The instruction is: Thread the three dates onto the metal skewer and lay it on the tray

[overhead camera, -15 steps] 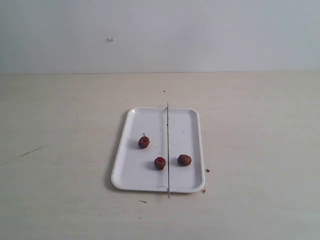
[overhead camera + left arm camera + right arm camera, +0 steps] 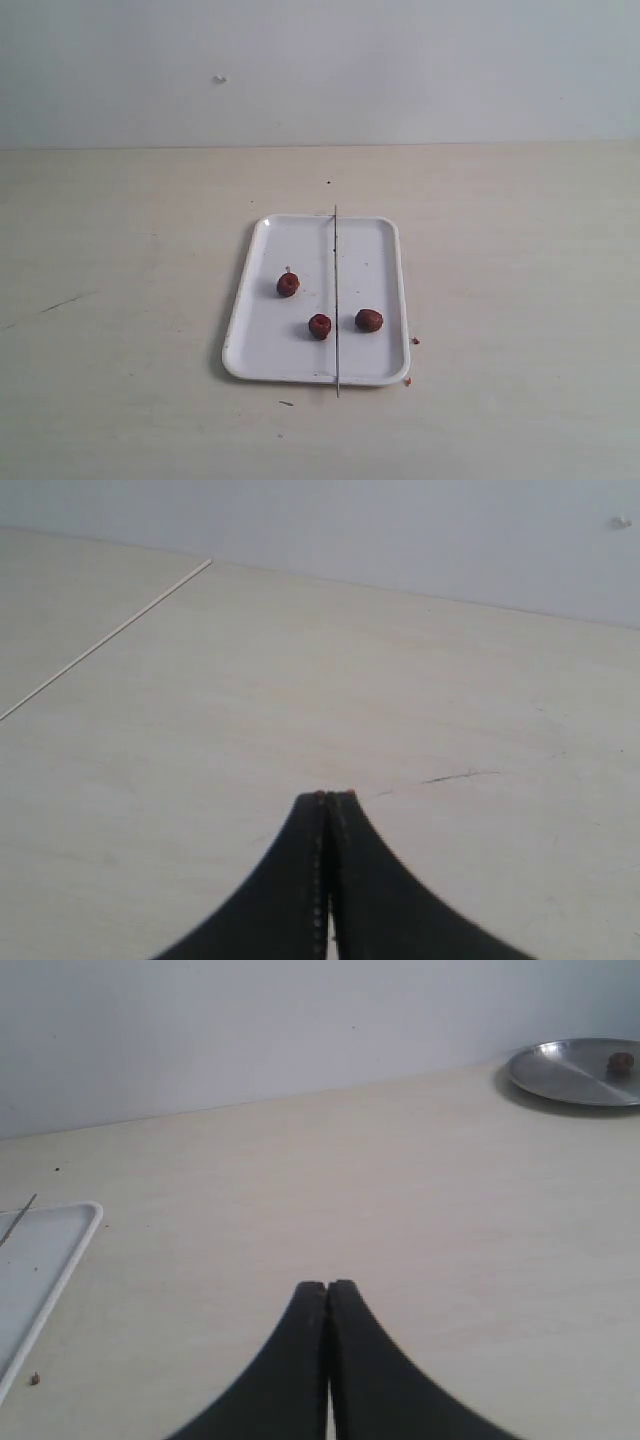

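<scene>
Nothing had moved: three dates (image 2: 320,326) lay unthreaded by the metal skewer (image 2: 336,290) on the tray (image 2: 300,238). Left gripper (image 2: 327,798) and right gripper (image 2: 327,1285) hung closed, empty.

The tray (image 2: 270,345) looks like smooth white plastic, the skewer (image 2: 336,262) thin grey metal, the dates (image 2: 288,285) dull and wrinkled, the table (image 2: 120,300) pale matt wood

Black left gripper (image 2: 327,798), curved tapering shape, right gripper (image 2: 327,1286) identical

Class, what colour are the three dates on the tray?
Dark reddish-brown dates, clearest in the exterior view.
</scene>
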### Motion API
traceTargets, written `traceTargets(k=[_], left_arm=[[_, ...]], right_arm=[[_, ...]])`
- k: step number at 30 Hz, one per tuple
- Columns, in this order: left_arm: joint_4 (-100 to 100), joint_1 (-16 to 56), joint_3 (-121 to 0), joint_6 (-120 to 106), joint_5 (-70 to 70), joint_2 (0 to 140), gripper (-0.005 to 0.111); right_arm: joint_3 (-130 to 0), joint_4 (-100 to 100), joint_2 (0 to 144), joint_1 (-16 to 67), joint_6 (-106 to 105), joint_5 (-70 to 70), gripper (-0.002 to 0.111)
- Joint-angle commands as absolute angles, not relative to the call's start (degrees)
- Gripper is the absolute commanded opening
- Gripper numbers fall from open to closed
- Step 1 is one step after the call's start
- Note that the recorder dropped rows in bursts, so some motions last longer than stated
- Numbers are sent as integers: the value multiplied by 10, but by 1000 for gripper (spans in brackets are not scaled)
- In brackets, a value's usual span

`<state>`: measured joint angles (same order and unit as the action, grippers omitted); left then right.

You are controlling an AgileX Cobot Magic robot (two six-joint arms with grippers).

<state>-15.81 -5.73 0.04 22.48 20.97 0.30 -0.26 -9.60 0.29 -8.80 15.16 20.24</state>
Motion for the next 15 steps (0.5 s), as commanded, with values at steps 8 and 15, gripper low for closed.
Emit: traceTargets(k=[8,15], left_arm=[[-159,-60,0,228,209,0,0],[-159,-60,0,228,209,0,0]], right_arm=[[0,-100,0,-90,152,195,0],[0,-258,0,-90,146,172,0]])
